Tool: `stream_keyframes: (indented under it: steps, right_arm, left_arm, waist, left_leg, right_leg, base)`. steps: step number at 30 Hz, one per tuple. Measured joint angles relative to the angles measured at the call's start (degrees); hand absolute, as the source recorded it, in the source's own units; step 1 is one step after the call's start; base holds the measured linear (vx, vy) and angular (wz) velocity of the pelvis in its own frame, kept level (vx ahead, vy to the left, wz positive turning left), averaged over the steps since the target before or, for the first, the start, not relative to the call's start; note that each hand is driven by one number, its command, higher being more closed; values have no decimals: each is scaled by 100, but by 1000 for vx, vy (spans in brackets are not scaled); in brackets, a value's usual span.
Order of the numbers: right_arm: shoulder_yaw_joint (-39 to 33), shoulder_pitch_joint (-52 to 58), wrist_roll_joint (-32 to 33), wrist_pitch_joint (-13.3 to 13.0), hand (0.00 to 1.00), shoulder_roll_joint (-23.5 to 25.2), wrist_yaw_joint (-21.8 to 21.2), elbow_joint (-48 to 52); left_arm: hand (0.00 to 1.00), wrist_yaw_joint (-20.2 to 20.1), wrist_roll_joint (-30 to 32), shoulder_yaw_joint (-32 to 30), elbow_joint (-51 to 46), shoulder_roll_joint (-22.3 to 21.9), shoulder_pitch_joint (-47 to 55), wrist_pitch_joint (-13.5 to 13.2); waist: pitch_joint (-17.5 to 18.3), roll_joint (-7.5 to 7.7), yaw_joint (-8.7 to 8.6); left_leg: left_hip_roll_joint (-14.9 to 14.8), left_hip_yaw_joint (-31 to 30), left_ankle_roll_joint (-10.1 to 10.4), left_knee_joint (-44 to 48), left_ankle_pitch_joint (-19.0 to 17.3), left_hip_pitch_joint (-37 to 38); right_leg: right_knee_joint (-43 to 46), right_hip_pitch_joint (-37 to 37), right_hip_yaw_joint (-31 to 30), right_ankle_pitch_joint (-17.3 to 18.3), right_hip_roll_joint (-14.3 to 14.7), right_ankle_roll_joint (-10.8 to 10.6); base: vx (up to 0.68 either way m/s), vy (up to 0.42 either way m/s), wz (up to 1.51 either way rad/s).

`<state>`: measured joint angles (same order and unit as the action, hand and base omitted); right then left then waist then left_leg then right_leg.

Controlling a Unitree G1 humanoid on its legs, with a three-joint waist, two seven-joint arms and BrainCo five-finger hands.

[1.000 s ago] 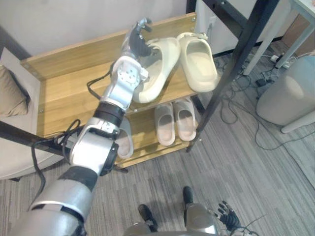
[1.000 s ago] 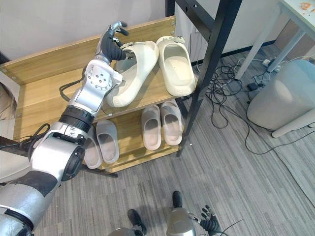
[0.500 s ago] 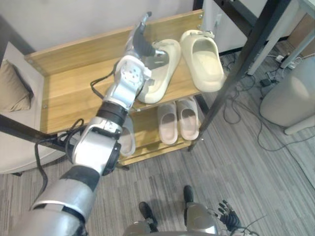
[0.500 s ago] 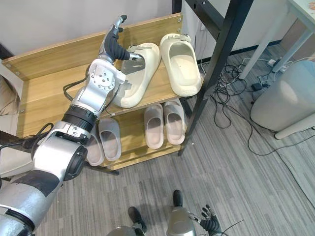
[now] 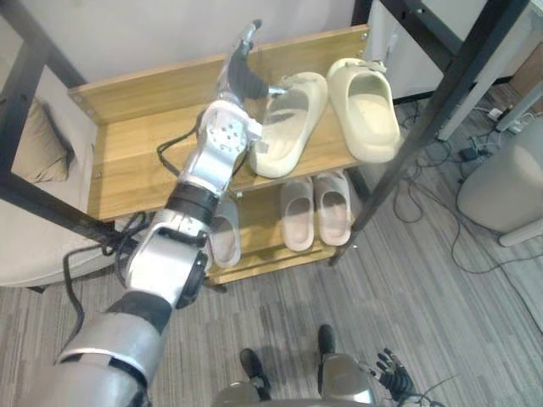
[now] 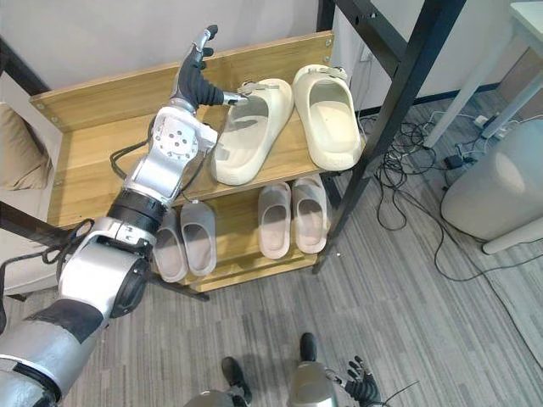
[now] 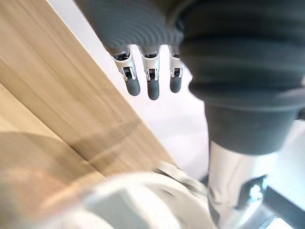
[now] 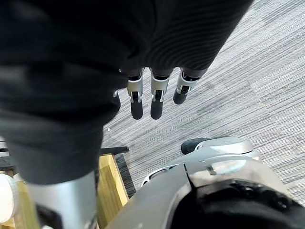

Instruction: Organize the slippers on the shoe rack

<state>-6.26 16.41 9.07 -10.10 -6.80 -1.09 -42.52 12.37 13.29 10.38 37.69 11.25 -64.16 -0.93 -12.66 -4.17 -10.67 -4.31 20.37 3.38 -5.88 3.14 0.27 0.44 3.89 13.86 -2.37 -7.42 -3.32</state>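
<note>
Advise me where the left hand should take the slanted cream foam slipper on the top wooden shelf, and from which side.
Probably the raised rim at its far end, approached from the robot's left. The cream foam slipper lies slanted, that end close to the open left hand, and the second cream slipper crowds its other side.

The left arm [image 5: 182,225] reaches from 7 o'clock up toward 12 o'clock, stretched nearly straight. Its left hand [image 5: 238,78] has its fingers [image 7: 151,85] straight, pointing to 12 o'clock, and its thumb [image 6: 222,96] held out toward 3 o'clock. The right hand [image 5: 393,381] hangs low at 5 o'clock, with straight, slightly spread fingers [image 8: 156,101].
</note>
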Motion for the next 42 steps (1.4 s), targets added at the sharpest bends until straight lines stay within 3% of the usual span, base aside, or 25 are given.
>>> stream_keyframes:
  steps: [8,13,18,29,42]
  right_arm:
    - [114,-110,-48,64,0,-43,132,-85]
    - [202,-194,-201,187,0,-72,216,-136]
    - [266,-294,-246,285,0,-64,229,-153]
    - [545,-455,-288,362,0,-100,335,-223]
    - [667,-806,-279,383,0,21,338,-363]
  left_arm:
    - [0,41,-575,87,-1103,-96,908,-222]
    - [0,-31,-1789,69,-1749,-87,2129,-426]
    - [0,-136,-2473,67,-1867,-86,2831,-497]
    - [0,-309,-2773,104,-1914,-200,3331,-605]
    - [0,-419,-2846,999,-1820,-790,3259,-582]
  waist:
    - [54,28,62]
    - [117,71,114]
    - [203,149,171]
    - [361,261,230]
    - [465,377,293]
  left_leg:
    - [10,-147,4,0,6,63]
    - [5,-259,15,-1,15,153]
    - [6,-378,23,-2,31,169]
    - [23,-541,25,-4,30,175]
    - [38,-590,27,-9,27,206]
  right_leg:
    - [-118,-198,158,-8,7,-6]
    - [-221,-395,319,-21,23,10]
    - [-284,-501,434,-22,24,10]
    - [-478,-694,620,-55,38,-24]
    - [-548,-784,661,-60,37,-31]
  base:
    - [-13,-10,11]
    - [-34,-16,11]
    - [-33,-10,11]
    - [-12,-10,8]
    - [-11,0,2]
